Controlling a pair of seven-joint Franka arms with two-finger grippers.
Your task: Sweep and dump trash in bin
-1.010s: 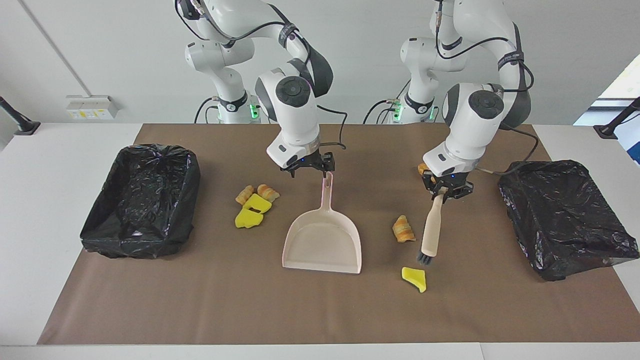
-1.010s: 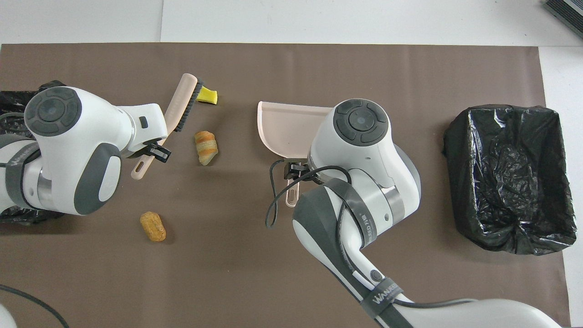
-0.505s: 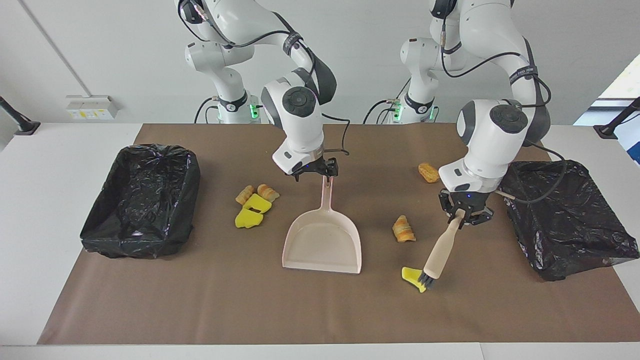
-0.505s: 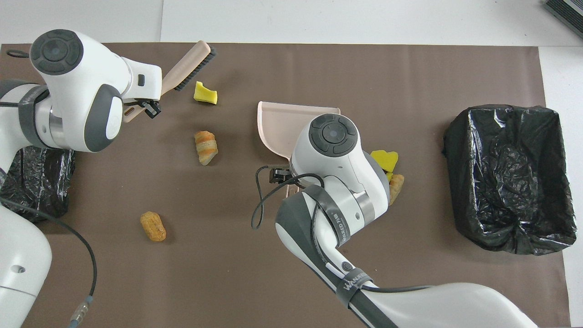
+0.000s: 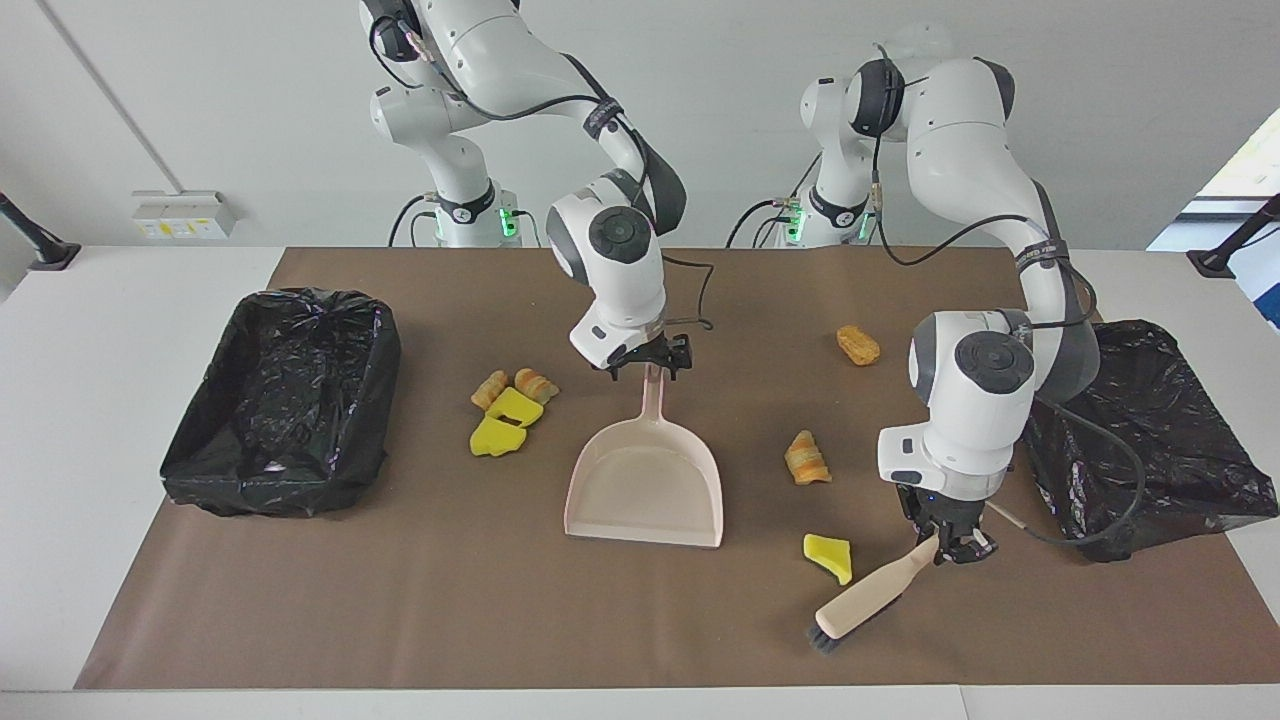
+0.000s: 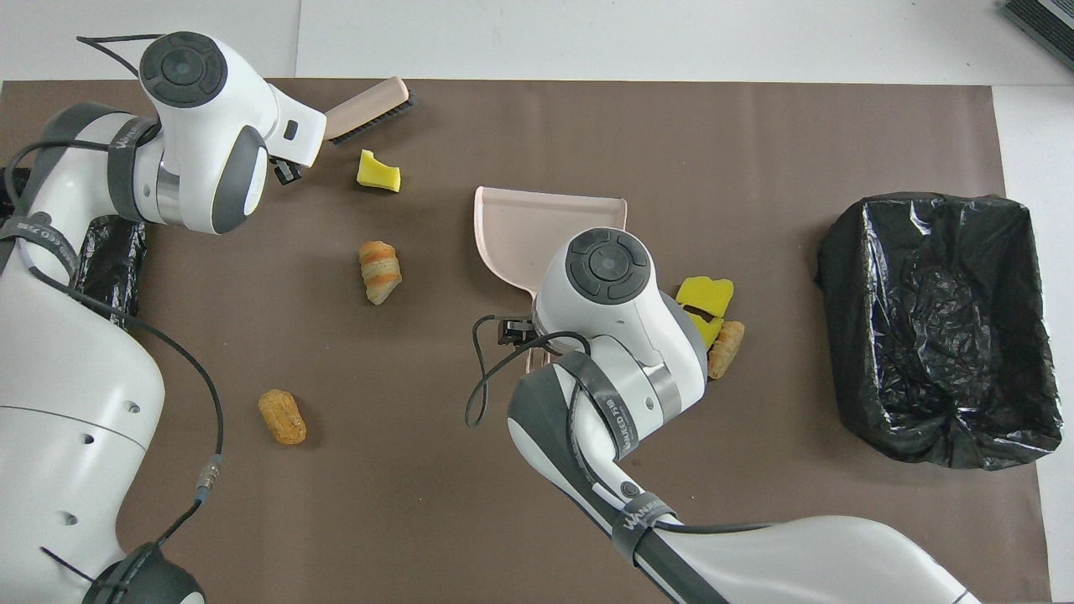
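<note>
Trash scattered on the brown mat (image 5: 400,620): a yellow sponge bit (image 5: 829,556) just beside the brush (image 5: 868,603); a striped roll (image 5: 806,457) nearer the robots; an orange roll (image 5: 858,344) nearer still; a cluster of sponge bits and rolls (image 5: 510,406) beside the pink dustpan (image 5: 646,482), toward the right arm's end. Left gripper (image 5: 947,545) clamped on the brush handle — bristles down on the mat. Right gripper (image 5: 652,358) around the dustpan handle, not gripping it yet. Black-lined bins (image 5: 285,400) (image 5: 1150,430) at either end.
</note>
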